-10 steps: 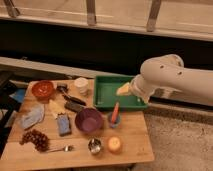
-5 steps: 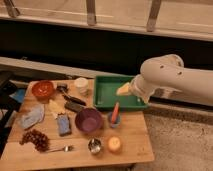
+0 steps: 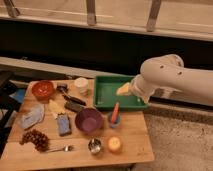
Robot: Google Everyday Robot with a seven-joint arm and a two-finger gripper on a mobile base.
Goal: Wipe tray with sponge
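On the wooden worktop (image 3: 132, 137), a glossy red bowl (image 3: 43, 89) sits near the back left corner and a round purple bowl (image 3: 89, 120) near the front middle. The shallow, rectangular green tray (image 3: 107, 93) lies at the back right corner. A pale yellow, blocky finger (image 3: 122, 89) sits over the tray's right half, at the tip of the gripper (image 3: 131, 90). The gripper clasps nothing.

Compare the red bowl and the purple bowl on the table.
The red bowl is orange-red; the purple bowl is dark purple. The purple bowl looks larger than the red bowl. The red bowl sits far left on the table, the purple bowl near the middle. Both stand upright. The gripper is over the green tray.
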